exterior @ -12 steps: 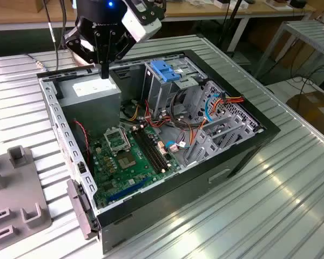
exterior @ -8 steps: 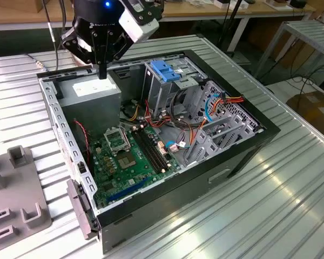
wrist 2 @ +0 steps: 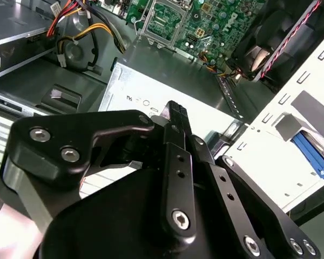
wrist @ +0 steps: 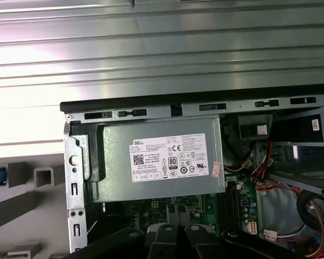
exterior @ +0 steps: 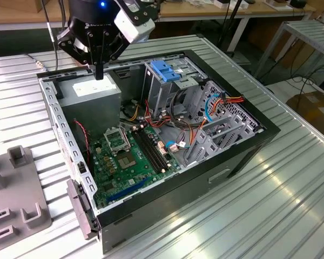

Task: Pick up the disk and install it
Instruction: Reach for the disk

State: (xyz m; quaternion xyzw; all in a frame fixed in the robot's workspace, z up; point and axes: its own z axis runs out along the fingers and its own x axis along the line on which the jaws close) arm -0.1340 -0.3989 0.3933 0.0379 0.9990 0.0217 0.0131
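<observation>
Hand (exterior: 99, 74) hangs closed and empty just above the power supply (exterior: 92, 94). Descending here, it could strike that box.

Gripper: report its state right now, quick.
Gripper: closed, holding nothing, poised over the grey power-supply box.

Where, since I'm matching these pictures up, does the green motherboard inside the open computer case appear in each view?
Exterior view: green motherboard on the black case floor, beside the grey metal power-supply box.
Second wrist view: motherboard beyond that box's far edge.
First wrist view: a strip bordering the box's stickered face.
Shared landmark: the power-supply box.
</observation>
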